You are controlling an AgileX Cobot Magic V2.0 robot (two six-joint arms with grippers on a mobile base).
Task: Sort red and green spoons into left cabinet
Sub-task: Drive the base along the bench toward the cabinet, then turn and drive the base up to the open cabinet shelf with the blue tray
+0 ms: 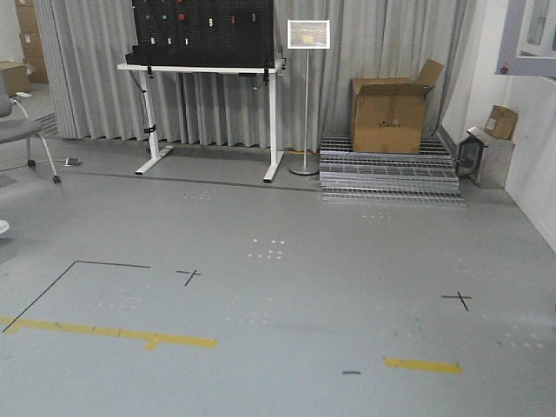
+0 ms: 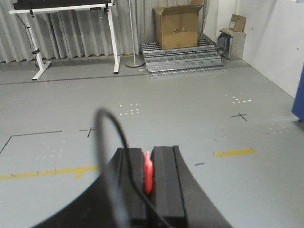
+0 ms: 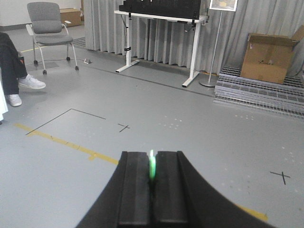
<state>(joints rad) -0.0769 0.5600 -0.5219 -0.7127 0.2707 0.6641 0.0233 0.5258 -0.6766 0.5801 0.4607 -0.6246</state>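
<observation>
- Two arms are looking out over an open grey floor [image 1: 287,226]. The left cabinet is not showing in any view, so which way it lies from the grippers cannot be told. I judge the base is going to need turning or driving before either arm can reach a shelf.
- A white-legged desk [image 1: 208,68] and a cardboard box [image 1: 388,113] are standing far off against the curtain [image 1: 95,78], well apart from both arms.
- The left gripper [image 2: 148,156] is clamping the red spoon [image 2: 148,172] between its pads.
- The right gripper [image 3: 152,157] is pinching the green spoon [image 3: 152,167] the same way.
- Each spoon is showing only as a thin sliver running along the jaw gap, so bowl end and handle end cannot be told apart. Neither arm is looking nearer to the goal.
</observation>
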